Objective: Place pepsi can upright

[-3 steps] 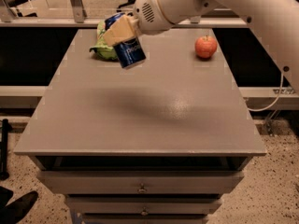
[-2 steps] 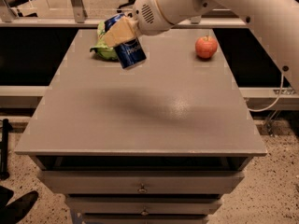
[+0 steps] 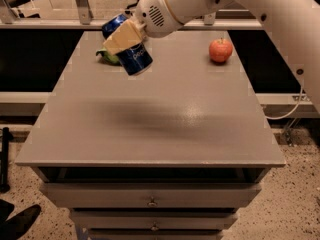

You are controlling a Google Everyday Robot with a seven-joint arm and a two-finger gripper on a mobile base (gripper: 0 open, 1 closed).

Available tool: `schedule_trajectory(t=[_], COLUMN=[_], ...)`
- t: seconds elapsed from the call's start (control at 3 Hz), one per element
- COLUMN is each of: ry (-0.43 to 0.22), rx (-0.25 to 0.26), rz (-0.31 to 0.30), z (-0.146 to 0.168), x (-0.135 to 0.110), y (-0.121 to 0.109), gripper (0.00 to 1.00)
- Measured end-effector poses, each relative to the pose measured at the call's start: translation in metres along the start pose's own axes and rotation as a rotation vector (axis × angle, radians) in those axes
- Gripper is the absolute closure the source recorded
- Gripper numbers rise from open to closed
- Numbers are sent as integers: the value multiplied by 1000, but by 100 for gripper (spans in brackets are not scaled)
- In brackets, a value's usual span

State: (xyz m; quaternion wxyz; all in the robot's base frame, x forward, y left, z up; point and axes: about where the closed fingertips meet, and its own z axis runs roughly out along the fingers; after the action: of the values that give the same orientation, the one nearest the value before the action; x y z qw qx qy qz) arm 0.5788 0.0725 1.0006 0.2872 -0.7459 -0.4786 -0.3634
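The pepsi can (image 3: 136, 59) is dark blue and is held tilted in the air above the far left part of the grey table (image 3: 150, 134). Its lower end points toward me and to the right, and its upper end (image 3: 114, 23) shows behind the finger. My gripper (image 3: 122, 38) is shut on the can, with a cream finger (image 3: 125, 34) lying across its side. The white arm (image 3: 240, 4) reaches in from the upper right.
A green crinkled snack bag (image 3: 106, 57) lies on the table at the far left, mostly hidden behind the can. A red apple (image 3: 220, 50) sits at the far right. Drawers (image 3: 150, 201) run under the table's front edge. A dark gap borders the table on both sides.
The gripper with the can has shifted slightly left and now covers more of the green bag. The apple has not moved.
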Motion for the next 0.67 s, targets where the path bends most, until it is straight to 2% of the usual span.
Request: schedule_trajectory(t=[0.33, 0.67], ry=[42, 157], rx=[69, 121], rz=[-131, -219], z=[1, 0], x=[-16, -35], y=[-2, 6], gripper=[100, 100])
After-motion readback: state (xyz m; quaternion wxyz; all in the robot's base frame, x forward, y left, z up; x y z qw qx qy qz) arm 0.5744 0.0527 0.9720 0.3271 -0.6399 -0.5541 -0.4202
